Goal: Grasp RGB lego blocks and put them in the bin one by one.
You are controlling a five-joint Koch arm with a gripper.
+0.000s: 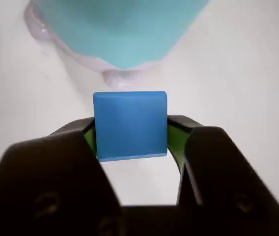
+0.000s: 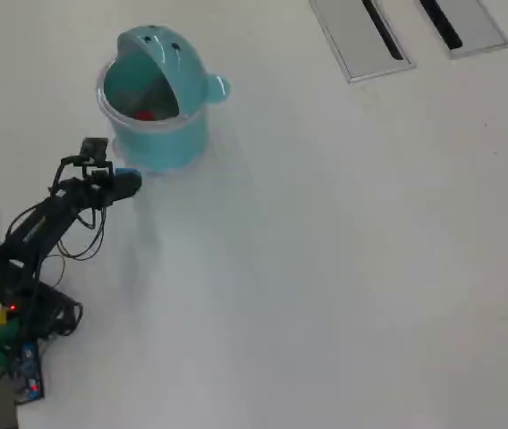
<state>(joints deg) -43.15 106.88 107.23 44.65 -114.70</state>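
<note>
Blue lego block (image 1: 130,125) sat pinched between the claw (image 1: 131,142) jaws just short of the teal bin (image 2: 151,98), apparently held clear of the worktop (image 2: 325,268) for dropping in.

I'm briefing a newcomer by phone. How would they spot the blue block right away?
Find the teal bin near the white table's upper left in the overhead view. Just below it the black arm ends in its claw, which grips the blue block. It is the only block outside the bin; something red lies inside.
</note>
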